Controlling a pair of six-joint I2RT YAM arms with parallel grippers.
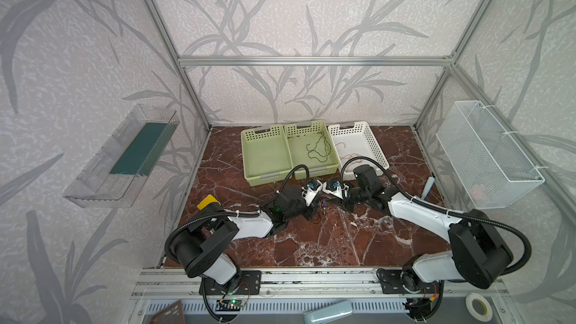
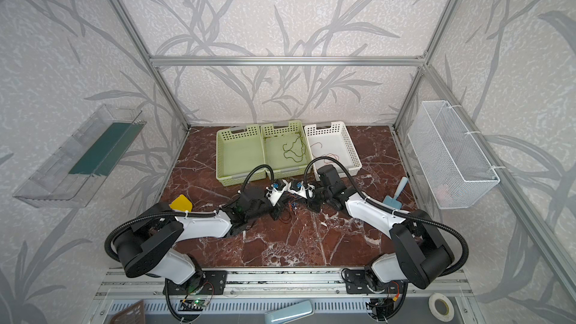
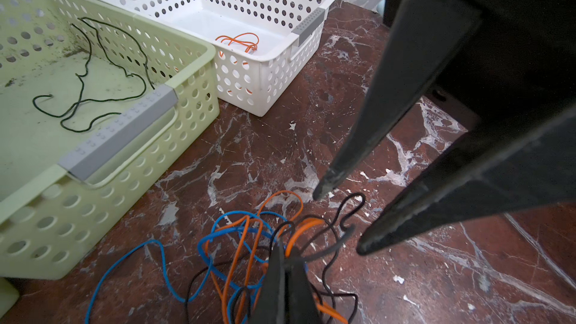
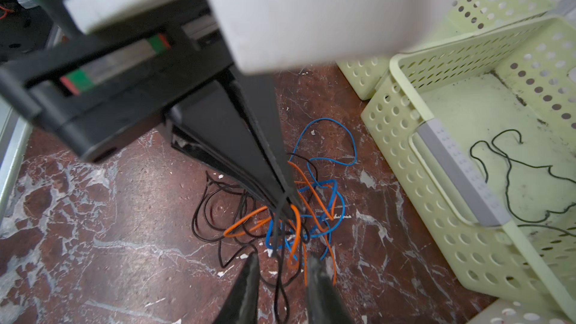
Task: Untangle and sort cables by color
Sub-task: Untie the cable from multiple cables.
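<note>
Three cable colours lie knotted: your left jaws pinch the tangle [image 3: 246,229]; right jaws, narrowly parted at three o'clock, must free one colour.

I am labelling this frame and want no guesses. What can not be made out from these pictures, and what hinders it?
- Cable tangle: too small in both top views, partly under the grippers.
- Which strands the left gripper pinches: left wrist view, its own fingers cover them.
- Right gripper: right wrist view, fingers cut off by the bottom edge.
- Orange cable in white basket: top view, arm hose crosses it.
</note>
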